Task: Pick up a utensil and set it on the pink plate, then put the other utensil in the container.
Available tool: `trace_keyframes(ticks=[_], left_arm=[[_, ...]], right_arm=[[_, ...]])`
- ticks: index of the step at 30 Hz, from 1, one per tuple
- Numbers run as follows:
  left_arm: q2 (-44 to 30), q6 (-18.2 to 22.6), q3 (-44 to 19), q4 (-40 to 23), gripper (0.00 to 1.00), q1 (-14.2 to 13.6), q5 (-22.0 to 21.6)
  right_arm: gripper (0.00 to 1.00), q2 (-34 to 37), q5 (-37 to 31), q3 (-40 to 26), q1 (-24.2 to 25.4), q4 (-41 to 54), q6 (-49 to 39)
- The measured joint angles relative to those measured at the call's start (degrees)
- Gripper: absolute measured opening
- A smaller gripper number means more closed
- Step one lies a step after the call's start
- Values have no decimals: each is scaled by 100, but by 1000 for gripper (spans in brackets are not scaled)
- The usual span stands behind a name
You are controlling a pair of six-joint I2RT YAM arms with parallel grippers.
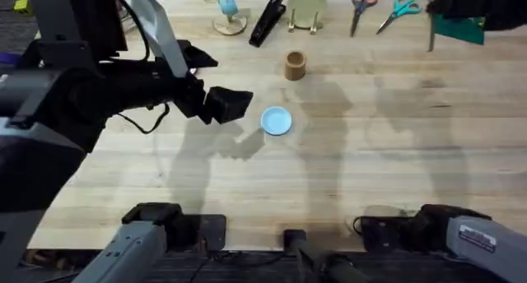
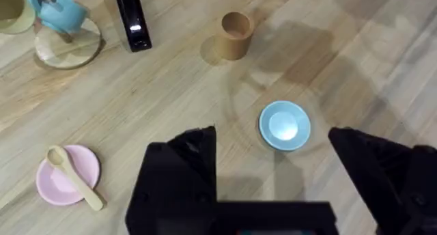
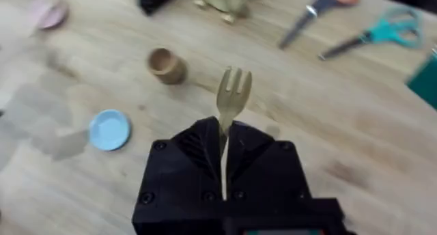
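Wooden fork [image 3: 233, 91] sits pinched in your right gripper [image 3: 224, 153], above the far right of the table; your left gripper [image 2: 273, 160] is spread.

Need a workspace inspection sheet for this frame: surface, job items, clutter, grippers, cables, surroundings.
Surface: pale wooden table, arm shadows across it.
Job's things: wooden spoon lies on the pink plate; wooden fork in the right gripper, prongs up; tan cup upright, nothing seen inside it.
Clutter: light blue plate mid-table; two scissors, pale green plate in a rack, black stapler-like tool along the far edge.
Grippers: left gripper jaws open above the table; right shut on the fork.
Cables: black cable on the left arm.
Surroundings: dark floor past the table edge, with small purple and yellow items.
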State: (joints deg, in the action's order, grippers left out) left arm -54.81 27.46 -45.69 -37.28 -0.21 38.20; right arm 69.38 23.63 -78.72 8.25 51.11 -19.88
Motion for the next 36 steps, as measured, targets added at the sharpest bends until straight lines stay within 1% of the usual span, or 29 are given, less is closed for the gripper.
trace_keyframes(ticks=[5,6,8,17,22,27,29,30,33,36], left_arm=[[0,0,0,0,994,0,0],[0,0,0,0,994,0,0],[0,0,0,0,994,0,0],[0,0,0,0,994,0,0],[0,0,0,0,995,0,0],[0,0,0,0,994,0,0],[0,0,0,0,994,0,0],[0,0,0,0,994,0,0],[0,0,0,0,993,0,0],[0,0,0,0,995,0,0]], right_arm=[[30,0,977,0,0,0,-574],[30,-1,1552,0,0,0,-889],[30,0,1929,0,0,0,-1119],[30,117,3113,0,2,-12,-2039],[31,576,3848,0,105,-11,-2543],[32,1117,4700,0,303,-19,-3286],[32,1353,5079,0,359,-31,-3671],[31,1719,5585,0,396,-35,-4251],[31,2081,5858,0,393,-46,-4754],[31,2417,5887,0,389,-48,-5145]])
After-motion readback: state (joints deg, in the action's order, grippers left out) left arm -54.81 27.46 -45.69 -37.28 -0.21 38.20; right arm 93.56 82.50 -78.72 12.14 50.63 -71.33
